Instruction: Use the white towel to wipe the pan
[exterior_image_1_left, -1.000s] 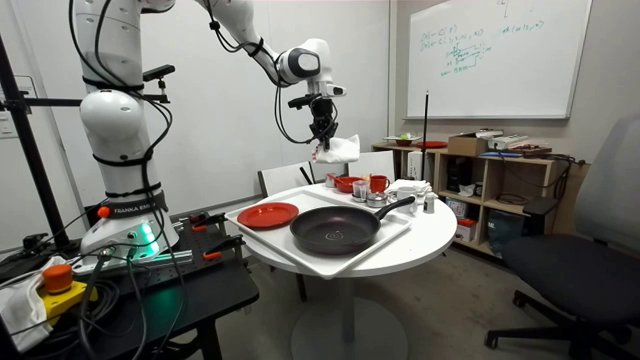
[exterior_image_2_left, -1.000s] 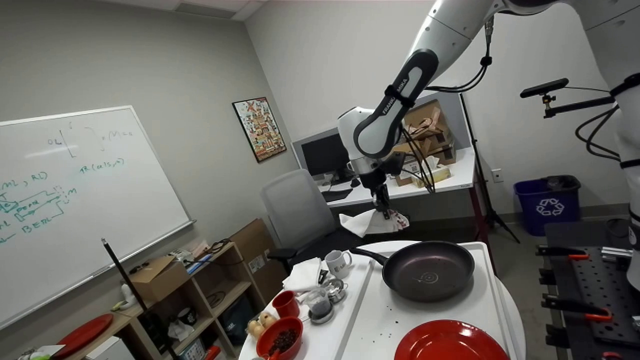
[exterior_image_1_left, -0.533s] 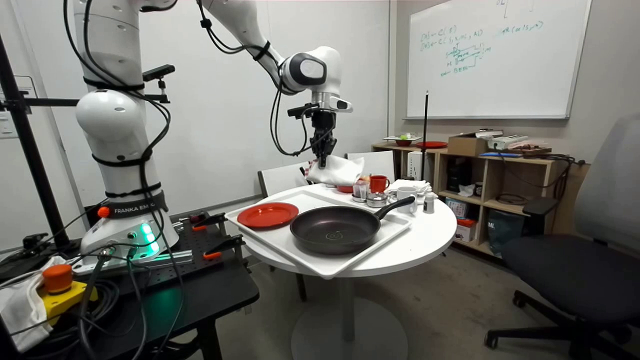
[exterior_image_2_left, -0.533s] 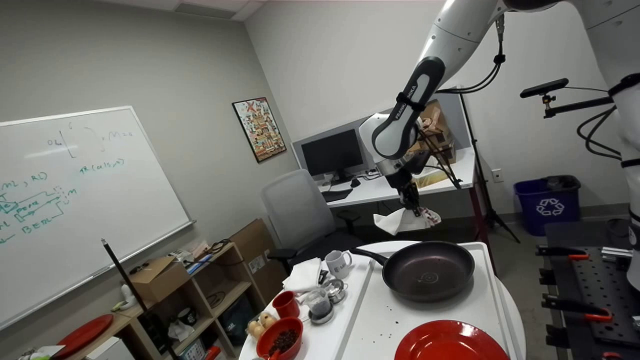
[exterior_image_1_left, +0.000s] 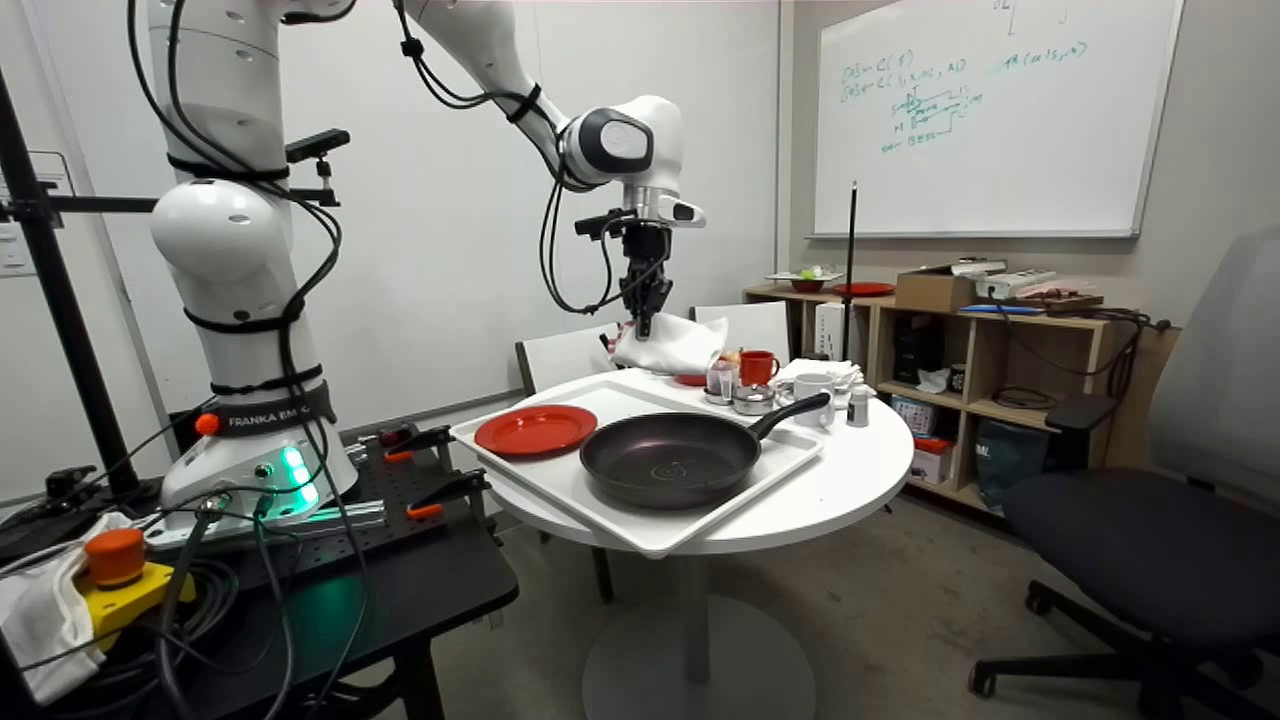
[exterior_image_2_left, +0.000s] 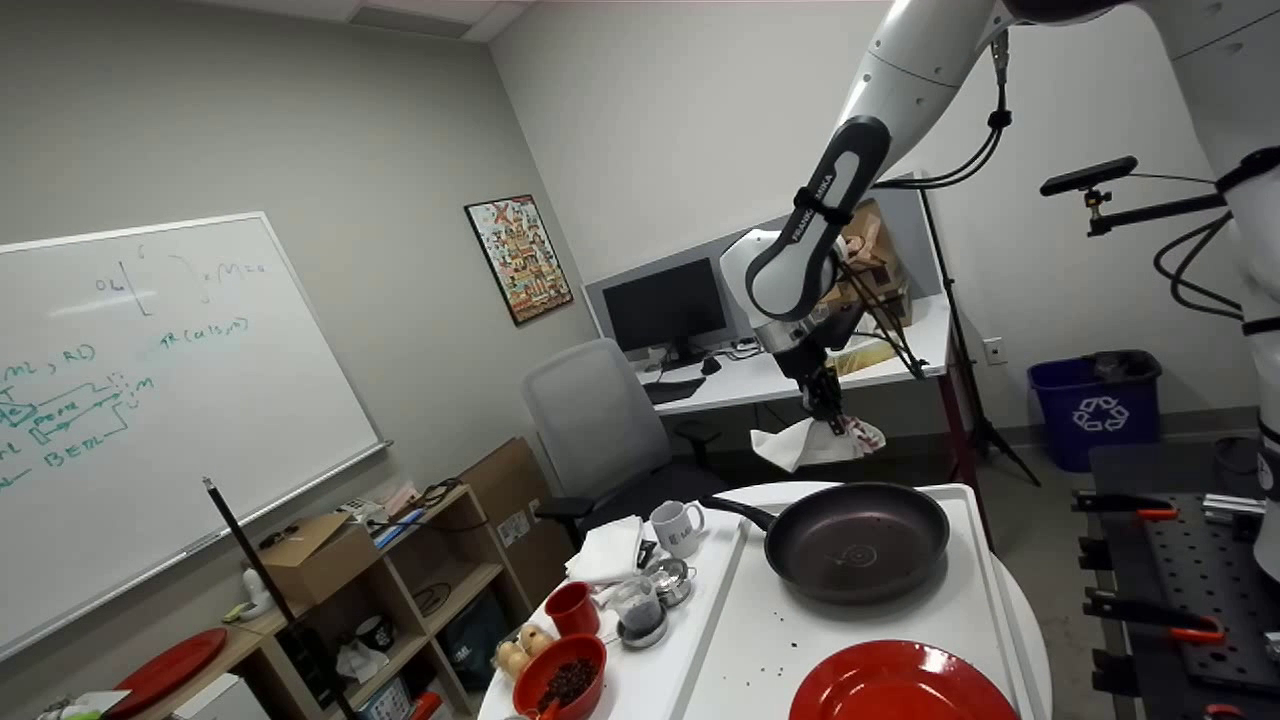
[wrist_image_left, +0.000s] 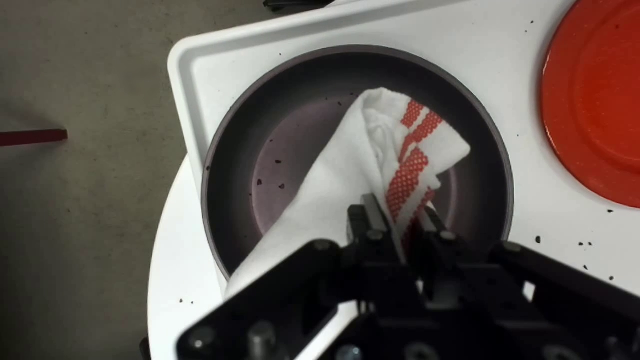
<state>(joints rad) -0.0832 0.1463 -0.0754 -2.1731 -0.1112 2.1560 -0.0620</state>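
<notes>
The white towel with red stripes hangs from my gripper in both exterior views (exterior_image_1_left: 675, 348) (exterior_image_2_left: 795, 446) and in the wrist view (wrist_image_left: 325, 195). My gripper (wrist_image_left: 400, 212) is shut on the towel, its fingers pinching it near the striped end; it also shows in the exterior views (exterior_image_1_left: 643, 328) (exterior_image_2_left: 833, 426). The dark frying pan (exterior_image_1_left: 670, 465) (exterior_image_2_left: 860, 560) sits on the tray, with a few dark crumbs inside (wrist_image_left: 285, 145). The towel is held in the air above the pan's level, apart from it. In the wrist view the towel covers the pan's middle and lower part.
A red plate (exterior_image_1_left: 535, 430) (exterior_image_2_left: 900, 685) lies beside the pan on the white tray (wrist_image_left: 182, 70). Dark crumbs lie on the tray. A white mug (exterior_image_2_left: 678, 530), a folded white cloth (exterior_image_2_left: 605, 552), a red cup (exterior_image_2_left: 573, 608) and a red bowl (exterior_image_2_left: 595, 670) stand beside the tray.
My gripper and the towel have moved lower, and to the right over toward the pan in an exterior view. Over the last half second they have barely moved. The pan has not moved.
</notes>
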